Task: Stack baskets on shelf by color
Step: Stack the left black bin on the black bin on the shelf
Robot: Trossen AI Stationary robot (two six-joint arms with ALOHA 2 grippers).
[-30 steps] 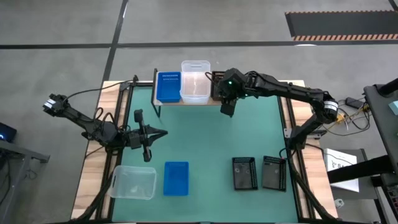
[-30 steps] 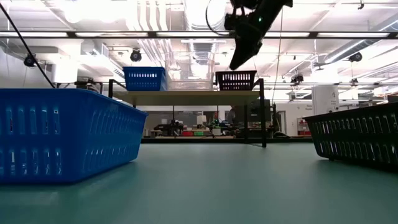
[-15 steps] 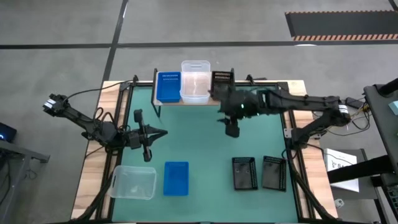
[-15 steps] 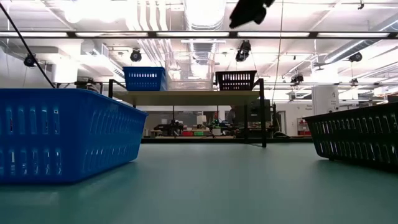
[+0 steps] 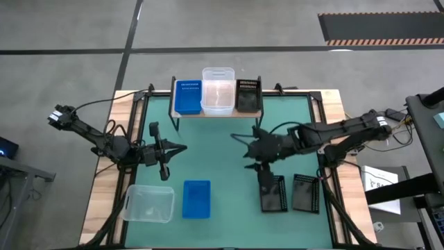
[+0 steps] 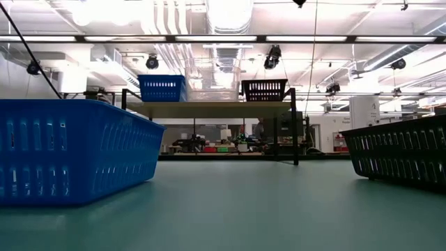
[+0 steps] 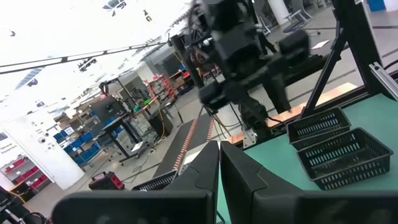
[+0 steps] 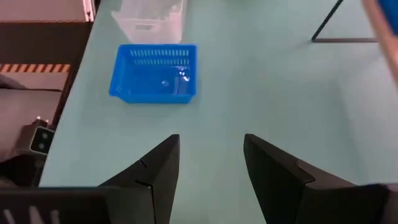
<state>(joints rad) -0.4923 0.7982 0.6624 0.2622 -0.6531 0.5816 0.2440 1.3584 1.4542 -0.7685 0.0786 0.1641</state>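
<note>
The shelf stands at the table's far edge; blue, clear and black baskets rest on its plank side by side. On the green table lie a clear basket, a blue basket and two black baskets near the front edge. My right gripper is open and empty above the table's middle, just left of the black pair; its wrist view looks toward the blue basket. My left gripper is shut and empty at mid-left.
The shelf's black legs stand on the green top near the far edge. In the low view the blue basket and a black basket flank open table in front of the shelf. Wooden borders run along both table sides.
My right gripper has drawn back from the black basket on the shelf toward the table's near edge, rising out of the low view, and now hangs over the table's middle beside the two black baskets. The black basket stays on the shelf.
</note>
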